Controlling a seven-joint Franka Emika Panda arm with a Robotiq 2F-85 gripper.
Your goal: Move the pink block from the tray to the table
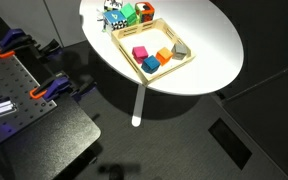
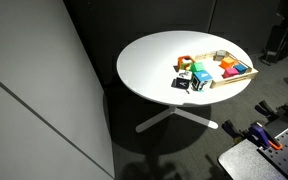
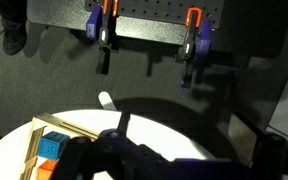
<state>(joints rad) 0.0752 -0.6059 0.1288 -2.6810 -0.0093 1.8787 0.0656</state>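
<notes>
The pink block point(image 1: 139, 52) lies in the light wooden tray point(image 1: 185, 61) on the round white table point(image 1: 209, 40), beside a blue block point(image 1: 150, 64), an orange block point(image 1: 164, 55) and a grey block point(image 1: 180, 48). The tray point(image 2: 233, 81) and pink block point(image 2: 227, 63) show in both exterior views. In the wrist view a tray corner point(image 3: 36, 135) shows with the blue block point(image 3: 52, 147); the pink block is out of view there. My gripper point(image 3: 169, 162) is only a dark blur at the bottom, high above the table point(image 3: 144, 135). Its jaws cannot be made out.
An orange-sided box point(image 1: 145, 11), a green block point(image 1: 130, 14) and a black-and-white object point(image 1: 112, 17) stand at the table's far edge by the tray. Blue clamps with orange handles point(image 3: 96, 22) sit on a dark perforated bench point(image 1: 14, 95) beside the table.
</notes>
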